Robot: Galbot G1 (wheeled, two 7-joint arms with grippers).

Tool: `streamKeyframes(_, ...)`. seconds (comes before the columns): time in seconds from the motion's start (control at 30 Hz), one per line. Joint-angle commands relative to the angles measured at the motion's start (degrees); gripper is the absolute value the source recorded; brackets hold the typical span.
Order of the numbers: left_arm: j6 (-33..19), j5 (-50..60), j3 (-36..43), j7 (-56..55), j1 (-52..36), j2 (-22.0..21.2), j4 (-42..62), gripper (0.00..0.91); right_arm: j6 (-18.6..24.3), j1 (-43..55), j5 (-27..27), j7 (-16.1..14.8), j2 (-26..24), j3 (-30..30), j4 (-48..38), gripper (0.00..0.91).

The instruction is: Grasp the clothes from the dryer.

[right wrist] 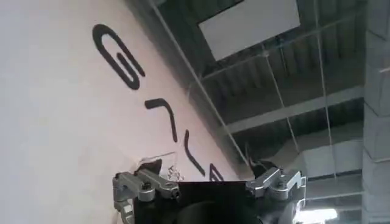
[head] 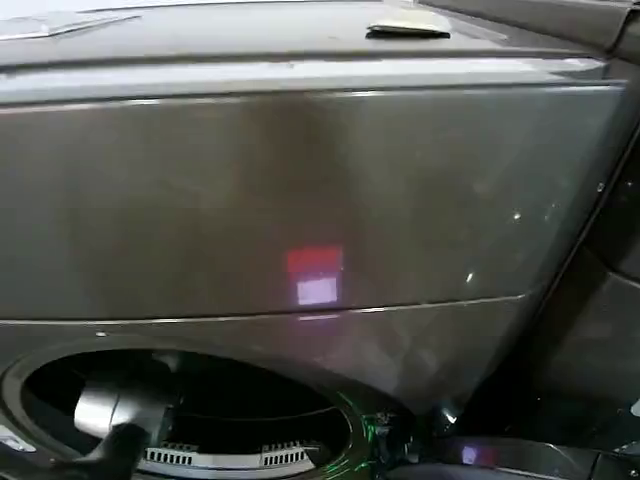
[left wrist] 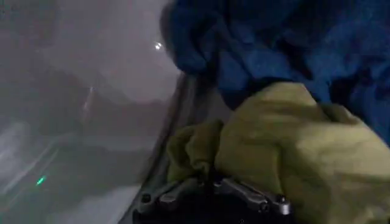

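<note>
Two garments fill the left wrist view: a navy blue piece (left wrist: 286, 42) across the upper right of the frame and an olive-green piece (left wrist: 286, 152) bunched below it at lower right, the two touching. To their left the grey drum wall (left wrist: 85, 122) curves away, leaving open room on that side. The left gripper (left wrist: 213, 185) sits at the bottom edge of that frame, its metal linkage drawn close together and olive-green cloth pressed into it, apparently clamped on the fabric. In the head view the dryer (head: 300, 200) spans the frame as a broad bronze-grey panel, its round porthole (head: 180, 410) at lower left, where the left arm (head: 110, 420) reaches inside past the rim. In the right wrist view the right gripper (right wrist: 207, 185) sits at the bottom centre, its two finger mounts spread wide with nothing between them, pointed up at a white wall (right wrist: 61, 122) with dark lettering and a ceiling (right wrist: 292, 73) of beams.
</note>
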Motion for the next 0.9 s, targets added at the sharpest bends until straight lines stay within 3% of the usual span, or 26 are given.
streamKeyframes(0.03, -0.75, -27.74, -4.90, -16.25, 8.90, -0.29, -13.69, 0.000, -0.20, 0.61, 0.00, 0.14, 0.24, -0.83, 0.72, 0.907)
streamKeyframes(0.2, -0.74, -39.45, -7.96, -24.14, 15.12, -0.40, -26.33, 0.000, -1.56, 0.73, -1.34, -0.06, 0.11, -0.74, 1.32, 0.907)
streamKeyframes(0.4, -8.25, -50.19, -10.44, -32.38, 24.72, -2.00, -38.19, 0.000, -0.34, 0.93, -5.18, -1.08, -0.12, -0.83, 1.39, 0.907)
streamKeyframes(0.63, -15.44, -49.98, -10.79, -38.51, 33.27, -5.56, -44.88, 0.000, 1.02, 0.82, -4.17, -0.52, -0.15, -0.42, 0.39, 0.907)
streamKeyframes(0.9, -16.96, -50.20, -10.87, -40.17, 34.54, -7.09, -46.93, 0.000, 1.41, 0.60, -3.22, 0.07, -0.31, -0.26, 0.02, 0.907)
